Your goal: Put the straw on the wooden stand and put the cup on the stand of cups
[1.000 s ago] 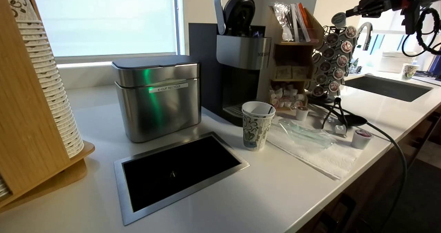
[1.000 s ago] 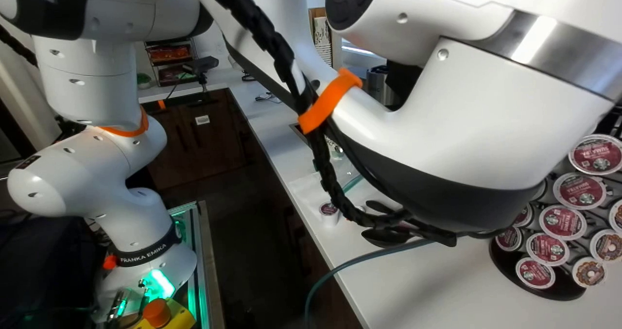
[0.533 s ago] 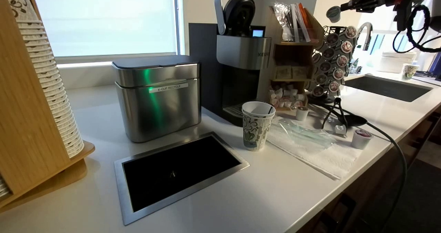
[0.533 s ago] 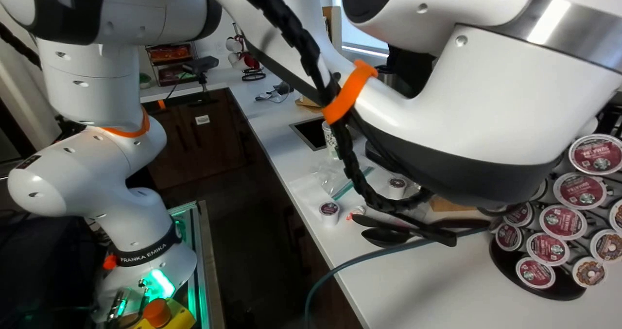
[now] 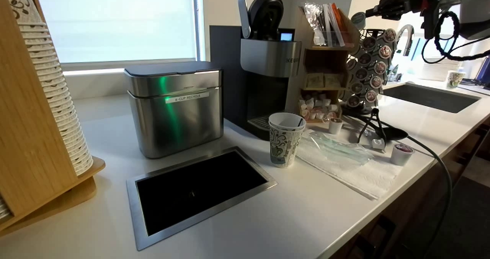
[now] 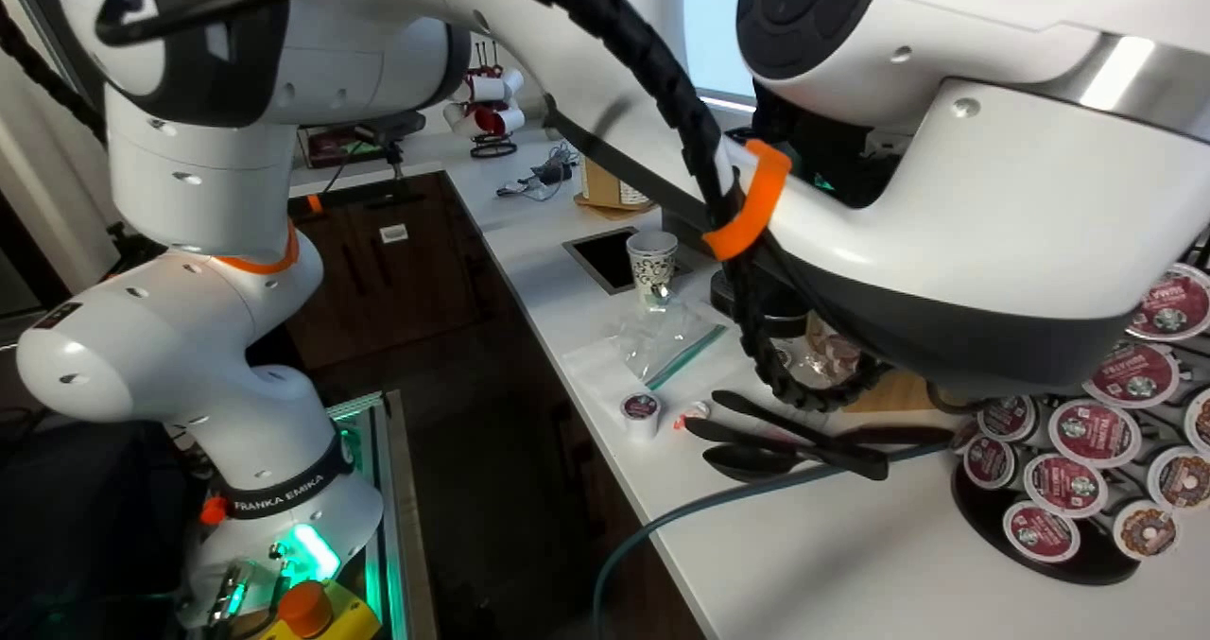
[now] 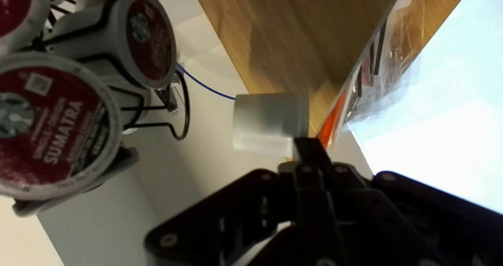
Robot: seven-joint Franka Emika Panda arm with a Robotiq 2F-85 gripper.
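Observation:
My gripper is shut on the rim of a small grey-white coffee pod. In the wrist view the pod lies sideways beyond the fingertips. High above the counter, the pod hangs between the pod stand and the wooden rack. The cup, white paper with dark print, is upright on the counter, apparently nested with another. A thin dark strip shows inside its rim; I cannot tell whether it is the straw. Dark sticks stick up at the rack's top. Far left, a wooden holder carries stacked cups.
The coffee machine has its lid raised, beside a metal bin. A dark opening is set into the counter. Loose pods, a plastic bag and black spoons lie near the front edge. A sink is farther along.
The gripper and its pod have moved left in an exterior view, past the pod stand's top toward the wooden rack. The coffee machine's small screen has lit up.

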